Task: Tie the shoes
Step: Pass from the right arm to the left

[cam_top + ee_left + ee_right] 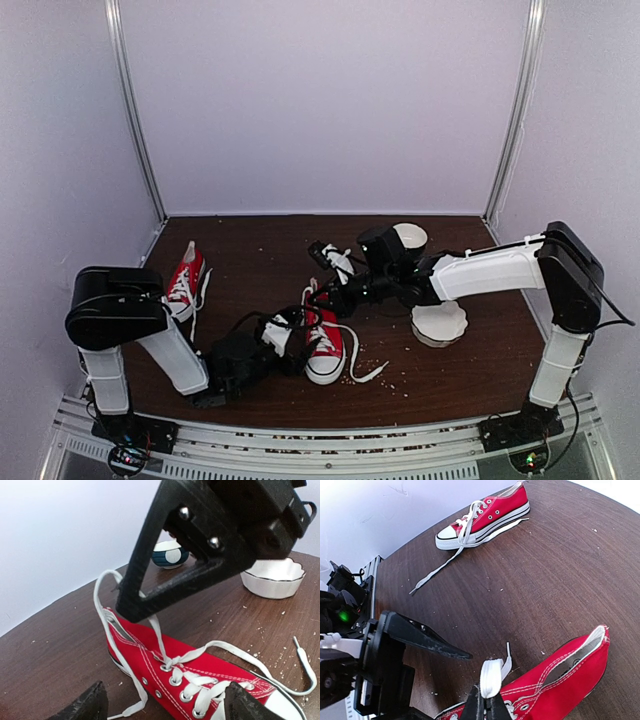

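The right end effector (485, 707) is clenching one lace (492, 677) of the middle shoe (324, 345) upward, likely tensioning it, while the released left end effector (163, 697) is hovering over that shoe for the next grasp.

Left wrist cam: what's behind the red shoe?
A blue-and-white bowl and a scalloped white dish on the table. The right gripper, pinching a lace, blocks the space between them.
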Robot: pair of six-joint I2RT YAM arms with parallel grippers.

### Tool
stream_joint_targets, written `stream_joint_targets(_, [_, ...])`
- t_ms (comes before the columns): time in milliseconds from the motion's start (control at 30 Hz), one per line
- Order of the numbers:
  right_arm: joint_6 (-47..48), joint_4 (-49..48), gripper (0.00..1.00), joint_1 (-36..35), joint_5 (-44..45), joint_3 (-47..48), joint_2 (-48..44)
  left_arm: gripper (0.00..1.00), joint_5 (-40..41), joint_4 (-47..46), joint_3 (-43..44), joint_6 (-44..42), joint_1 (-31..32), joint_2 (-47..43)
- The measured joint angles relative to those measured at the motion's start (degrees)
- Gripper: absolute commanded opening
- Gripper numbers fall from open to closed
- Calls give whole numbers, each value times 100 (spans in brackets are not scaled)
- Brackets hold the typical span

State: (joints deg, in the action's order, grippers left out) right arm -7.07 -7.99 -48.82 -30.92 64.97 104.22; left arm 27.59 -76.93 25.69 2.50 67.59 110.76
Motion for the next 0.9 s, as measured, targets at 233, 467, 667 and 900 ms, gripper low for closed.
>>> stream_joint_targets(233, [-66, -46, 0, 2, 96, -37, -9, 84, 2, 212, 120, 24, -208, -247])
stream_joint_targets(467, [-201, -90, 0, 2, 125, -37, -9, 70, -435, 374, 374, 343, -538, -212])
stream_joint_targets(667, [-258, -131, 0, 2, 140, -37, -9, 61, -656, 197, 490, 496, -721, 278])
stream_joint_targets(900, [-264, -164, 0, 2, 140, -44, -9, 52, -815, 76, 623, 595, -713, 334])
